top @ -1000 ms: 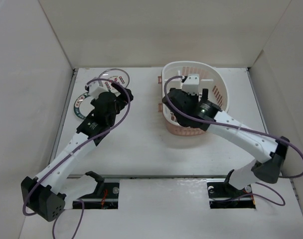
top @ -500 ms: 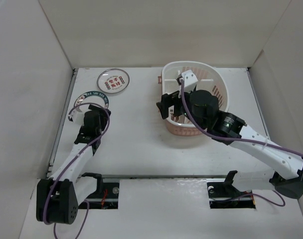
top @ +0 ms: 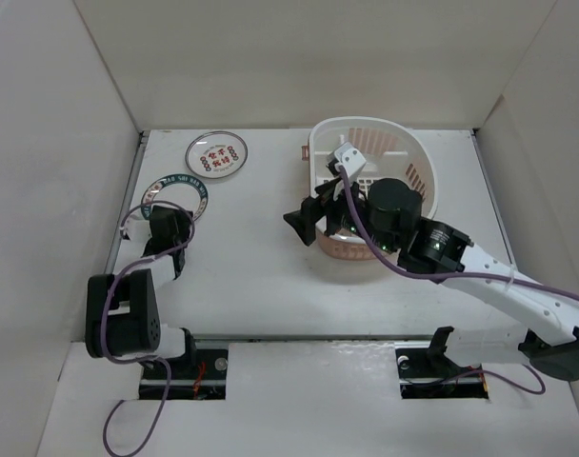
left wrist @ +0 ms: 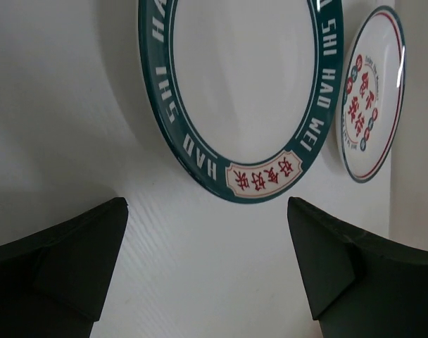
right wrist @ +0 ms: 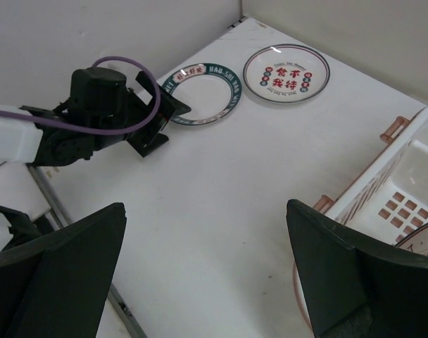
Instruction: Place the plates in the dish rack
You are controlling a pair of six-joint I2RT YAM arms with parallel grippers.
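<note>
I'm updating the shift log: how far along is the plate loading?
Done: unconfirmed; only a curved edge shows inside the rack, possibly one plate. In hand: nothing. Both grippers are open and empty, the left gripper facing the green-rimmed plate, the right gripper beside the rack. Left: the green-rimmed plate and the red-character plate lie flat on the table, outside the rack.

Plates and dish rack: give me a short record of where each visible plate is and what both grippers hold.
dish rack: right of centre, partly hidden by the right arm
green-rimmed plate: flat on the table, far left, outside the dish rack
red-lettered plate: flat on the table just behind it
left gripper: open, empty, just short of the green-rimmed plate
right gripper: open, empty, over the table left of the dish rack
left to load: at least two plates
</note>
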